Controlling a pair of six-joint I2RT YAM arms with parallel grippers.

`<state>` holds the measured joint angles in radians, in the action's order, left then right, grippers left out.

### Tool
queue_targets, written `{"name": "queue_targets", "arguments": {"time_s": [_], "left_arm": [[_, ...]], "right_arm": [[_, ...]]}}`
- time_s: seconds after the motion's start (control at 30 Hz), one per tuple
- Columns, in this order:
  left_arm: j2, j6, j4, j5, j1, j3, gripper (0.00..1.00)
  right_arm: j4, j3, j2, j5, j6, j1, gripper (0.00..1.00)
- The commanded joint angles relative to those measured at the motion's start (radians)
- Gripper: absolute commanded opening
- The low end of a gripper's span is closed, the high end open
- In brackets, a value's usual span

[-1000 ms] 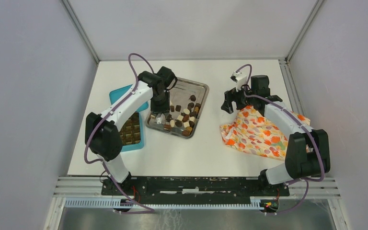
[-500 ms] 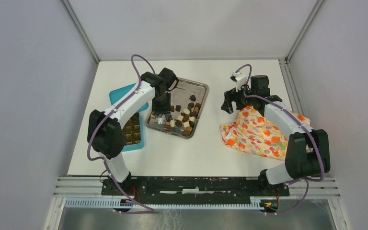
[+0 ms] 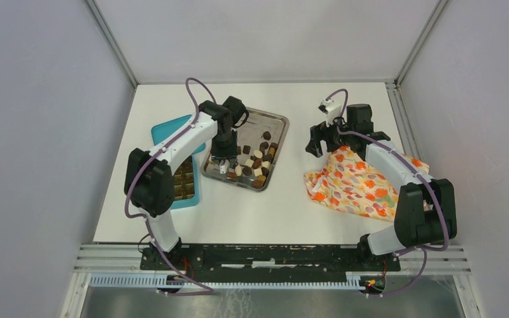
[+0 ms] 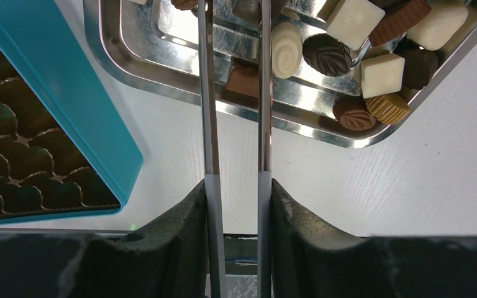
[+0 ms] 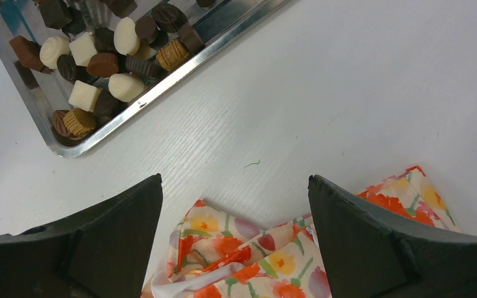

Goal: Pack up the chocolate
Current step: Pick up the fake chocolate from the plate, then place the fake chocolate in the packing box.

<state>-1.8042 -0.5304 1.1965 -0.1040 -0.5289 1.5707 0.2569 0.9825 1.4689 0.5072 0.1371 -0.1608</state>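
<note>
Grips steel tweezers (image 4: pixel 208 112) in narrowed left claw (image 4: pixel 237 186), blades reaching ahead into steel tray (image 4: pixel 161 81), a brown piece (image 4: pixel 243 77) between them. Shows mixed chocolate (image 4: pixel 353 22) heaped right of blades, teal box (image 4: pixel 81 105) left. Holds right claw (image 5: pixel 236 186) wide above floral cloth (image 5: pixel 248 248) edge.

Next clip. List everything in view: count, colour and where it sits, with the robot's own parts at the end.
chocolates: many, dark brown, mid-brown and cream-white, in the steel tray
steel tray: one, silver, middle of the table
teal box: one, teal with a brown compartmented insert, left of the tray, partly under the left arm
cloth: one, orange floral, crumpled, right side of the table
table: one, white
tweezers: one pair, silver, clamped in the left gripper, tips over the tray
left gripper: one, black, above the tray's near left corner
right gripper: one, black, open and empty, above the cloth's far edge
</note>
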Motion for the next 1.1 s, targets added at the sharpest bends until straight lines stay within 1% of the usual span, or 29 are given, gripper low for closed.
{"name": "queue_targets", "arguments": {"time_s": [0.0, 0.07, 0.1, 0.13, 0.17, 0.2, 0.27, 0.47, 0.73, 1.07], "left_arm": [[-0.008, 0.001, -0.018, -0.013, -0.005, 0.010, 0.42], [-0.010, 0.002, -0.017, -0.013, -0.005, 0.014, 0.40], [-0.010, 0.003, -0.017, -0.013, -0.005, 0.016, 0.36], [-0.008, 0.002, -0.017, -0.014, -0.006, 0.020, 0.28], [-0.006, 0.000, -0.018, -0.016, -0.006, 0.022, 0.22], [-0.004, -0.001, -0.018, -0.017, -0.006, 0.024, 0.18], [0.001, -0.002, -0.013, -0.020, -0.007, 0.032, 0.14], [0.027, -0.008, 0.012, -0.031, -0.006, 0.058, 0.14], [0.109, -0.013, 0.054, -0.048, 0.015, 0.089, 0.13], [0.265, 0.023, 0.144, -0.086, 0.145, 0.046, 0.13]], "right_arm": [[-0.015, 0.038, -0.011, 0.012, 0.007, 0.002, 0.92], [-0.016, 0.039, -0.011, 0.013, 0.007, 0.002, 0.92], [-0.015, 0.039, -0.011, 0.013, 0.007, 0.002, 0.92], [-0.014, 0.039, -0.011, 0.014, 0.007, 0.002, 0.92], [-0.014, 0.038, -0.012, 0.016, 0.007, 0.002, 0.92], [-0.015, 0.039, -0.011, 0.014, 0.007, 0.001, 0.92], [-0.015, 0.039, -0.010, 0.014, 0.007, 0.001, 0.92], [-0.013, 0.042, -0.009, 0.016, 0.008, 0.002, 0.92], [-0.013, 0.040, -0.010, 0.021, 0.009, 0.001, 0.92], [-0.018, 0.036, -0.008, 0.031, 0.007, 0.001, 0.92]]}}
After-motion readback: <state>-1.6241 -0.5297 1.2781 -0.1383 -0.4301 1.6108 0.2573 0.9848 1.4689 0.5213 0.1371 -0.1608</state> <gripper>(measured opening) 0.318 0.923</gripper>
